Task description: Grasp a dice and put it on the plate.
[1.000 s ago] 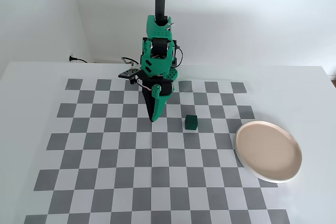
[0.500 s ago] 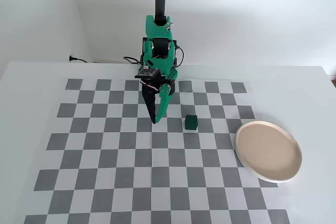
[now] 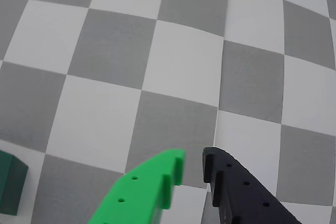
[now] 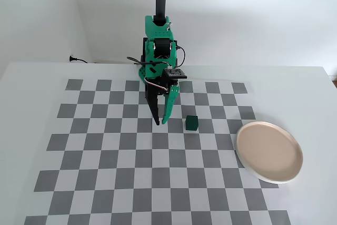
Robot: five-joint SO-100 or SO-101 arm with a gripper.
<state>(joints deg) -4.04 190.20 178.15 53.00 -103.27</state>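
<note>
Claw (image 4: 160,122) nearly closed on nothing, just beside the dice (image 4: 191,123); plate (image 4: 269,152) bare, well apart.

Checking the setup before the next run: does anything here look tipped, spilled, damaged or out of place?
Nothing stands out. The dice sits flat on the checkered mat, apart from the gripper, whose fingers are nearly closed and empty. The plate lies level and empty at the mat's right edge in the fixed view.
</note>
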